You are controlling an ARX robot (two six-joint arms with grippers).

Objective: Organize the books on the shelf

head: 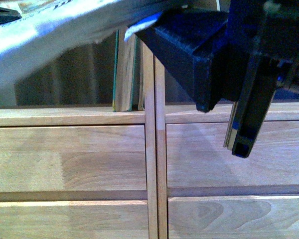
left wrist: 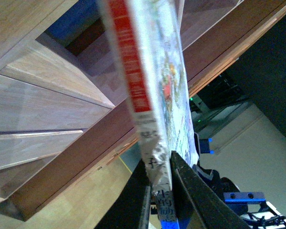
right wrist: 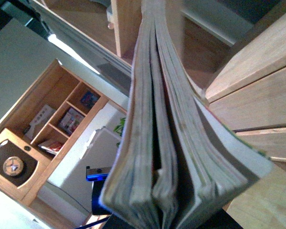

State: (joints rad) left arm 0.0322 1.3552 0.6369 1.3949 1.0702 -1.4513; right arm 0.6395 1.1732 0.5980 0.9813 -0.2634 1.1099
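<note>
The thin pale paperback [head: 50, 35] hangs blurred across the top left of the front view. In the left wrist view its white spine with the red mark [left wrist: 133, 81] runs up from my left gripper [left wrist: 158, 162], which is shut on its lower end, close to the shelf [left wrist: 47, 105]. The teal-covered book [head: 124, 74] stands upright in the left bay against the middle upright [head: 154, 149]. My right gripper [head: 157, 32] reaches in from the right and is shut on the pale paperback. In the right wrist view its pale pages [right wrist: 181, 143] fan open and hide the jaws.
The shelf's plank front panels [head: 89, 159] fill the lower front view. A black arm part [head: 249, 124] hangs before the right bay. A wooden cabinet with cubbies [right wrist: 52, 124] stands behind. Blue robot parts [left wrist: 238, 195] and wooden floor [left wrist: 86, 200] show in the left wrist view.
</note>
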